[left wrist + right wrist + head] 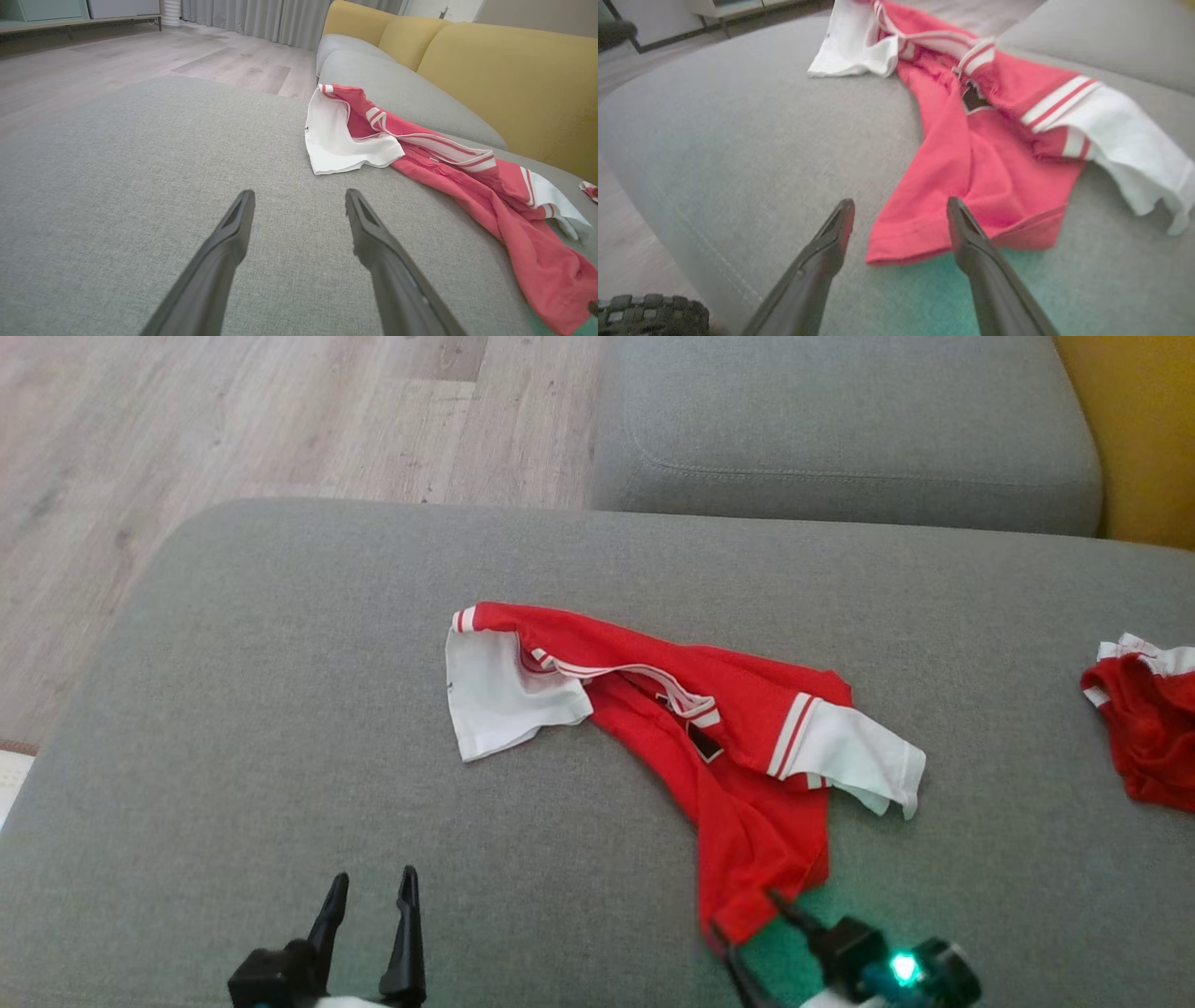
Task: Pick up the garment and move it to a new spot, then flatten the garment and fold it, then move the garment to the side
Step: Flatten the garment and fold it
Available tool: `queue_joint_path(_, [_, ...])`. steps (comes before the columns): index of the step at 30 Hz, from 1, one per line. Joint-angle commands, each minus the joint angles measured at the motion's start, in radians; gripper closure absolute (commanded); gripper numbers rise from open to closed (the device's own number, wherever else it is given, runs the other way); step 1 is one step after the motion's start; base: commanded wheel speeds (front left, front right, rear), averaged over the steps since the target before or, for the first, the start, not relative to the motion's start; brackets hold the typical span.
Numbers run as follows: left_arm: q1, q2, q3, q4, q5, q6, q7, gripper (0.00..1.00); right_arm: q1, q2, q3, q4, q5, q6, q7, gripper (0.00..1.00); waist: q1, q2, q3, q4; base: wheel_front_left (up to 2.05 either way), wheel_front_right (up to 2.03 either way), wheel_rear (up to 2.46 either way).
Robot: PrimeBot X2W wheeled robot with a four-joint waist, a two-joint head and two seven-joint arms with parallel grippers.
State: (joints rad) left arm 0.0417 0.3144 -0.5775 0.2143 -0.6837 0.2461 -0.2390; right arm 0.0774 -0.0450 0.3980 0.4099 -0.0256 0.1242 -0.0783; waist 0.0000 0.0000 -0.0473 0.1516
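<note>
The garment (738, 737) is a red shirt with white sleeves and red-and-white striped trim, lying crumpled on the grey sofa cushion (280, 709). Its hem points toward me. My right gripper (742, 924) is open at that hem; in the right wrist view the hem (920, 233) lies on the cushion between the spread fingers (966, 228), not pinched. My left gripper (369, 896) is open over bare cushion to the left of the garment (420, 158), holding nothing.
A second red-and-white piece of clothing (1144, 719) lies at the cushion's right edge. Another grey cushion (840, 429) and yellow backrests (504, 84) stand beyond. Wooden floor (233, 420) lies past the cushion's far left edge.
</note>
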Motion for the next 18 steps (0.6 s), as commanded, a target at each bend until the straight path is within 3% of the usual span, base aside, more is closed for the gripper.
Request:
queue_joint_path(1, [-0.039,0.007,0.036,-0.022,0.004,-0.002,-0.009,0.0,-0.016,-0.005,0.0,-0.055,0.009,0.007,-0.004,0.0,0.0,0.0,-0.001,0.0,0.0,0.0,0.0])
queue_joint_path(10, [-0.052,-0.002,0.033,-0.02,0.005,-0.007,-0.012,0.0,-0.063,-0.005,-0.238,-0.167,-0.016,0.007,0.034,0.0,0.0,0.0,0.017,0.033,0.0,0.0,0.0])
queue_joint_path(18, [-0.077,-0.01,0.031,-0.015,0.01,-0.013,-0.013,0.0,-0.203,-0.009,-0.361,-0.006,-0.126,0.007,0.1,0.0,0.0,0.0,0.061,0.107,0.0,0.0,0.0])
